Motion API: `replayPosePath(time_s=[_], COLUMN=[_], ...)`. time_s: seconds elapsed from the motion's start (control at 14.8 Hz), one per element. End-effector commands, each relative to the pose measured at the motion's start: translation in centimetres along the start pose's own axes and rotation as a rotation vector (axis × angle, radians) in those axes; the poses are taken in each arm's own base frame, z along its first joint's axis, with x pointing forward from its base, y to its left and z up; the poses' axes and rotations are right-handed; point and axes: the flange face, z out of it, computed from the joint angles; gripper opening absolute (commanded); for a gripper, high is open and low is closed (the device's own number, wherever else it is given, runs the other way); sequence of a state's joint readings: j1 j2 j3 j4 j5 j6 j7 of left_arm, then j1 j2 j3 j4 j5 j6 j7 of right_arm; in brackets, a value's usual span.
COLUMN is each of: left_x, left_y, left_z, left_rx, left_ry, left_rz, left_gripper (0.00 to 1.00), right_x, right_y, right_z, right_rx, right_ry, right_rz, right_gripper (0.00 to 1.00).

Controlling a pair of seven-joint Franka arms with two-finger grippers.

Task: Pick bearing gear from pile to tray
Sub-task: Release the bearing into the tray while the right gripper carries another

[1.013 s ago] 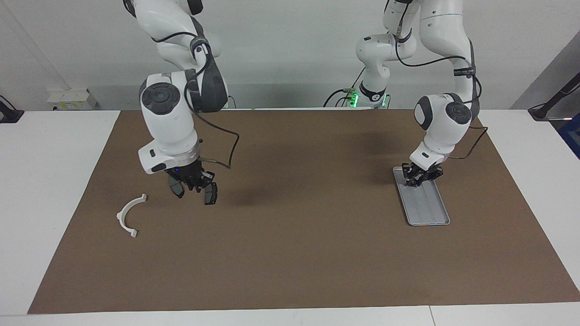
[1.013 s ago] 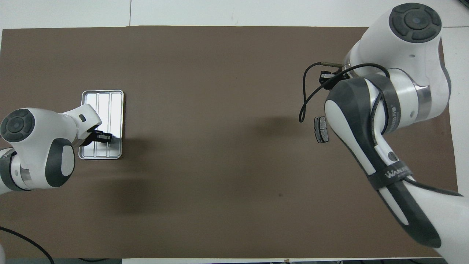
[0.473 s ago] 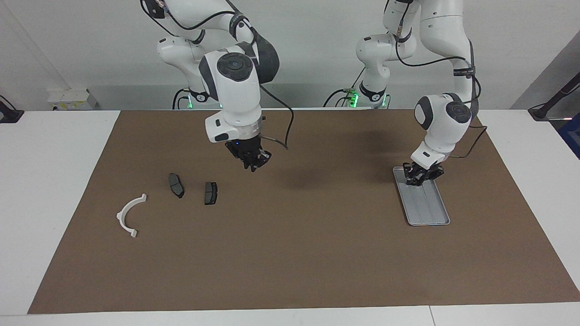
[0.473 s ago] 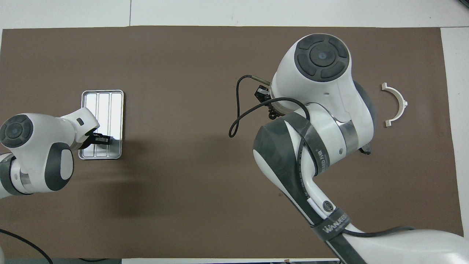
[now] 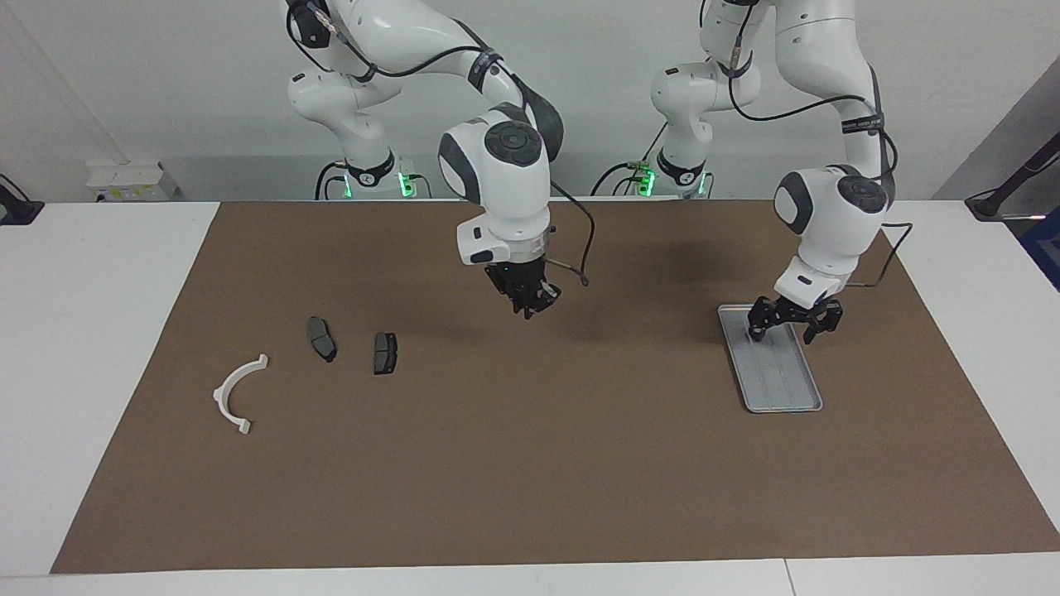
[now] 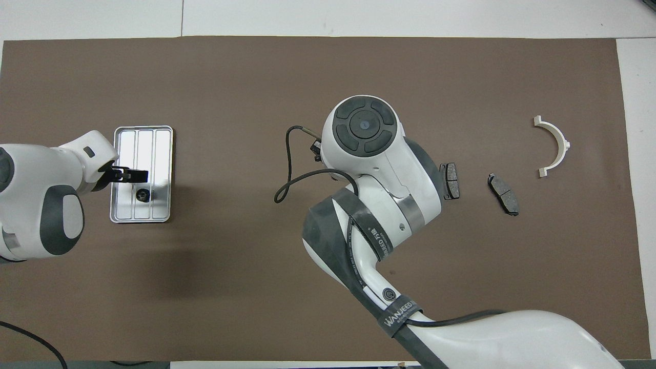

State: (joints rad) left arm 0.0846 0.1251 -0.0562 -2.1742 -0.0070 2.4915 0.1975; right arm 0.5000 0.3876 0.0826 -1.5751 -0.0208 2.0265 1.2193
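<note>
The silver tray lies at the left arm's end of the mat. A small black gear lies in the tray, at its end nearer to the robots. My left gripper is open and empty just above that end of the tray, and shows in the overhead view too. My right gripper hangs over the middle of the mat, shut on a small black gear whose toothed edge peeks from under the wrist. The pile holds a white arc and two brake pads.
The brown mat covers most of the white table. In the overhead view the arc and the pads lie at the right arm's end. The right arm's cable loops beside its wrist.
My right gripper has left the pile and moved over the mat toward the tray. My left gripper has opened and risen a little, leaving a gear in the tray.
</note>
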Motion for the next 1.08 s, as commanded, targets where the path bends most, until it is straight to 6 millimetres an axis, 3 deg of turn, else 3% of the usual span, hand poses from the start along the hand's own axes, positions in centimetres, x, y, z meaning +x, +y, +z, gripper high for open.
replayPosePath(time_s=[0.0,0.27,0.41,1.01], left_x=[3.7,4.2,4.8,5.2], left_y=[0.2,-0.9,-1.2,1.2], left_z=[-2.6,-3.1,-3.2,-3.1], left_rx=[-0.039,-0.036,-0.042,-0.055], left_ry=[0.011,0.045,0.054,0.045], left_rz=[-0.047,-0.072,-0.084,-0.126], left_gripper=[1.00,1.00,1.00,1.00], right_x=[-0.4,-2.7,-3.2,-2.8], right_y=[0.2,-1.6,-2.1,-1.9], right_z=[2.7,9.1,11.0,14.1], right_rx=[0.011,0.003,0.019,0.033], right_ry=[-0.007,-0.009,-0.007,-0.002], right_rz=[0.038,0.031,0.030,0.035], right_gripper=[0.00,0.00,0.00,0.00])
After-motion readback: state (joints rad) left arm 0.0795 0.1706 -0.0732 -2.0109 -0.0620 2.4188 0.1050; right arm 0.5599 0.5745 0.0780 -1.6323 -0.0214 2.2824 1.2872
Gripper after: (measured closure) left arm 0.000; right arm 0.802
